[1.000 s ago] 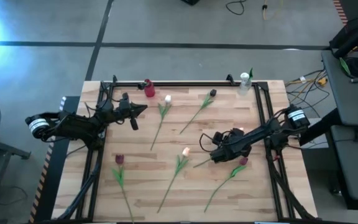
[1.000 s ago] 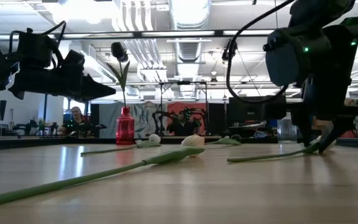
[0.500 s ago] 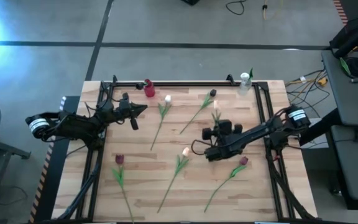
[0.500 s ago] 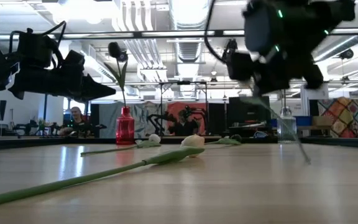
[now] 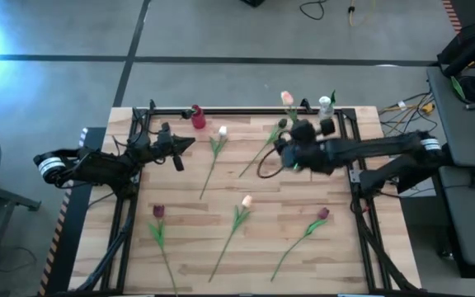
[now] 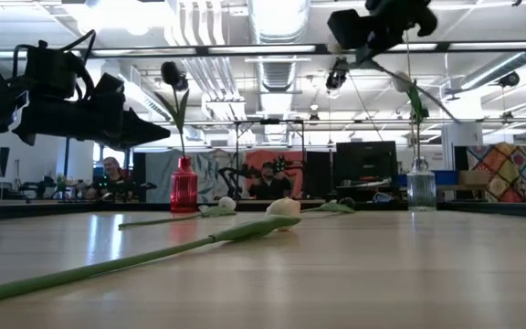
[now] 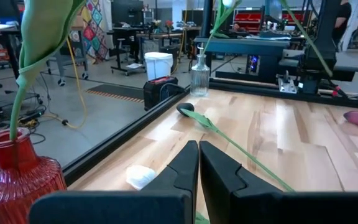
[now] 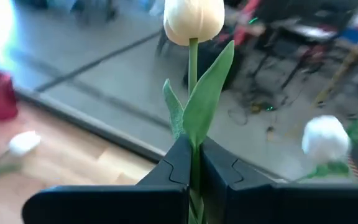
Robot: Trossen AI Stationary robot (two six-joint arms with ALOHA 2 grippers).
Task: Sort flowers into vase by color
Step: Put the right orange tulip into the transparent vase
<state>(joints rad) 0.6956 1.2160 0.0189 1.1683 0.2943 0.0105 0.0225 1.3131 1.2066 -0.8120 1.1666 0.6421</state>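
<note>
Right pincer (image 8: 191, 163) clamps the peach tulip (image 8: 194, 18) mid-stem, near the clear vase (image 5: 326, 108). Likely light, floppy: grip yours low. Left pincer (image 7: 197, 163) narrow, empty, above desk (image 5: 196, 210).

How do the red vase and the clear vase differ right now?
The red vase stands near the back rail's left end; the clear vase stands near its right end. The red one holds a dark-headed flower; the clear one holds a pale-headed flower. Both stand upright, each with one stem.
</note>
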